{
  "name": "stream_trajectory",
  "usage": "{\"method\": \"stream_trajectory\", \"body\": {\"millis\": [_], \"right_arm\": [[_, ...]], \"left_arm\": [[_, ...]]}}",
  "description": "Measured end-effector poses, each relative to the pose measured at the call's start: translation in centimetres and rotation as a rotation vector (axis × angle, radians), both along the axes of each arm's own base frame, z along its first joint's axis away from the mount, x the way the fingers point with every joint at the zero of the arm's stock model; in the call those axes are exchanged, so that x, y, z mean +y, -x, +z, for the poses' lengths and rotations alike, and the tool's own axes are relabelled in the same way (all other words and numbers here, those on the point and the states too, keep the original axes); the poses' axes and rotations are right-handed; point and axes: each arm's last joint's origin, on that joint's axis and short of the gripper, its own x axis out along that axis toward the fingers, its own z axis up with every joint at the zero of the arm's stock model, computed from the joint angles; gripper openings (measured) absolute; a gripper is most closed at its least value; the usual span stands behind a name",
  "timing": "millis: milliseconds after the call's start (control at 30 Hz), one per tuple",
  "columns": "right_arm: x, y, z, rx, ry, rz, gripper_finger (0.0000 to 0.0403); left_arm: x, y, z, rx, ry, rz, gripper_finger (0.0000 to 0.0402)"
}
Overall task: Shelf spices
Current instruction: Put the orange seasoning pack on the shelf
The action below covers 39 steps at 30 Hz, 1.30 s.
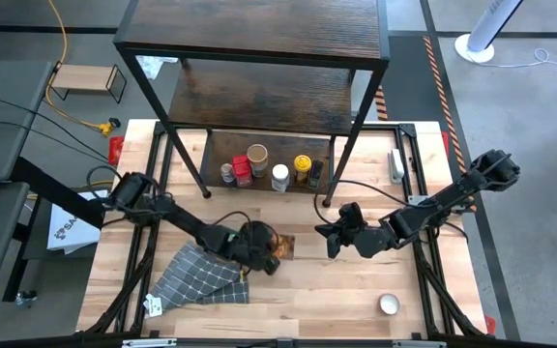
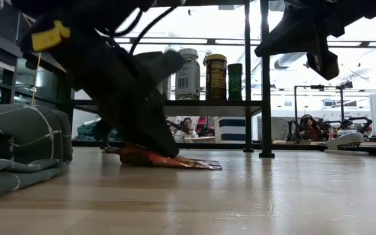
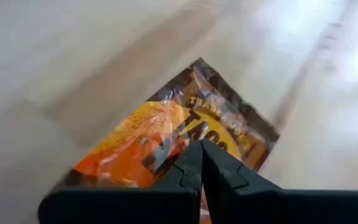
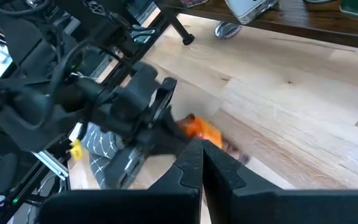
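The shelf (image 1: 259,58) fills the high view's upper centre, spice jars (image 1: 269,172) on its bottom board. Lower centre, the left gripper (image 1: 264,253) is shut over a flat orange packet (image 1: 284,247); the right gripper (image 1: 329,238), closed empty, hovers beside it. The thin packet could slip away when gripped.

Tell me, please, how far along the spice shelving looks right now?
Mostly done: six jars stand on the shelf. In hand: the shut left gripper presses on an orange packet flat on the table. Left: that packet and a small tin. The shut right gripper hovers nearby.
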Motion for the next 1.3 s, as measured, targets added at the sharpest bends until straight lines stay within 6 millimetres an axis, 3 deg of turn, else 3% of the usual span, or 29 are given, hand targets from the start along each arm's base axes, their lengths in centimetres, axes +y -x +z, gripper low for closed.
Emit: {"method": "stream_trajectory", "body": {"millis": [133,300,500,633,733,867,1067,1167,1300], "right_arm": [[0.1,0.0,0.0,0.006,-0.012,0.019,0.0000],[0.4,-0.1,-0.1,0.031,-0.076,0.126,0.0000],[0.8,-0.3,0.0,0.028,-0.136,0.209,0.0000],[1.0,-0.9,-0.7,0.025,-0.141,0.210,0.0000],[1.0,-1.9,-2.2,0.052,-0.145,0.204,0.0003],[0.5,-3.2,-4.4,0.082,-0.198,0.130,0.0034],[-0.7,-4.6,-7.0,0.124,-0.354,0.046,0.0128],[-1.2,-4.8,-7.6,0.155,-0.383,0.042,0.0156],[-1.5,-4.9,-7.6,0.156,-0.375,0.042,0.0164]], "left_arm": [[-1.2,-0.1,1.0,-0.041,0.038,-0.064,0.0000],[-1.2,0.3,5.4,-0.144,-0.036,-0.111,0.0000],[0.2,2.9,9.9,-0.091,-0.171,-0.152,0.0000],[1.3,5.6,8.5,0.163,-0.177,-0.086,0.0000],[1.8,6.9,6.5,0.235,-0.110,-0.026,0.0000],[1.9,7.8,4.2,0.209,0.022,-0.018,0.0000],[2.0,8.0,2.7,0.079,0.157,0.025,0.0000],[2.2,8.1,2.3,0.060,0.201,0.057,0.0000],[2.6,7.7,2.2,0.004,0.287,0.098,0.0000]]}}
